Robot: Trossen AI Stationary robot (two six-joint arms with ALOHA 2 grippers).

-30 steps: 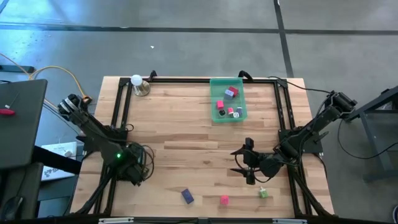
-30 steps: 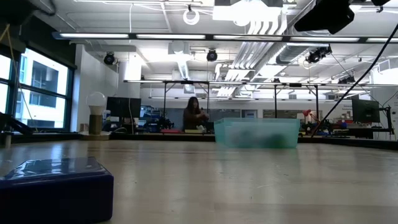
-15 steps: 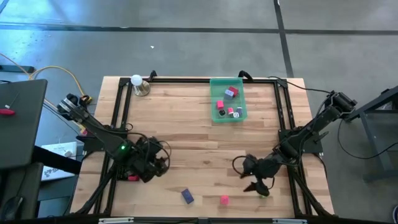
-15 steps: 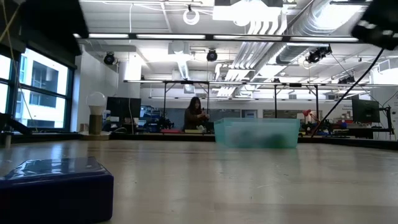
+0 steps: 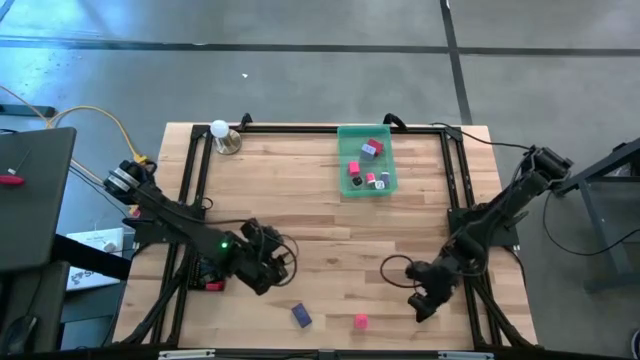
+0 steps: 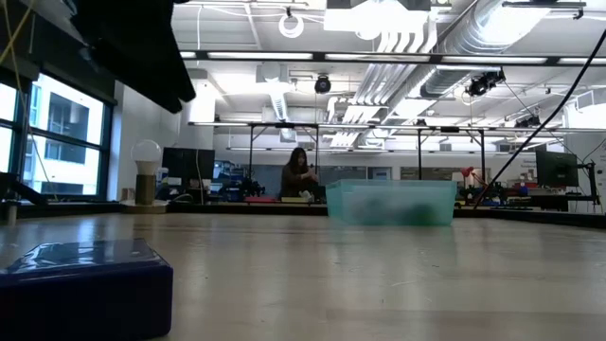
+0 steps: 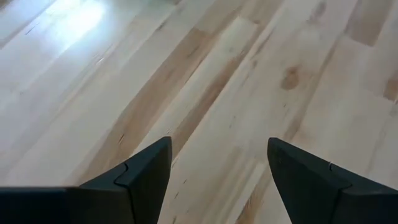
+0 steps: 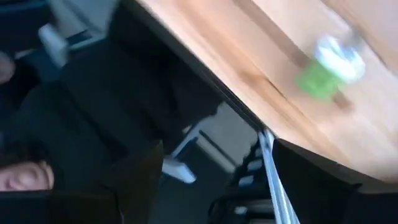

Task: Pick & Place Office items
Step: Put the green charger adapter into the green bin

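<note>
A purple block (image 5: 301,315) and a pink block (image 5: 360,321) lie flat on the wood near the table's front edge. The purple block (image 6: 85,284) fills the near left of the low view. A green-and-white block (image 8: 326,68) rests close to the table's edge, seen only in the right wrist view. My left gripper (image 5: 275,266) hovers open over bare wood (image 7: 214,180), left of the purple block. My right gripper (image 5: 422,303) hovers open, tilted, right of the pink block and over the green one (image 8: 217,180). Several small items lie in the translucent green tray (image 5: 345,175).
A white ball on a round metal base (image 5: 222,134) stands at the far left corner. A black frame (image 5: 300,128) runs along the table's far edge and sides. The green tray (image 6: 390,202) stands far center-right. A person shows in the room beyond (image 6: 297,175).
My left gripper has swung from the table's left edge toward the right, out over the wood, and turned as it went. My right gripper has moved toward the near edge and rolled about its own axis; it now covers the green block in the high view.
</note>
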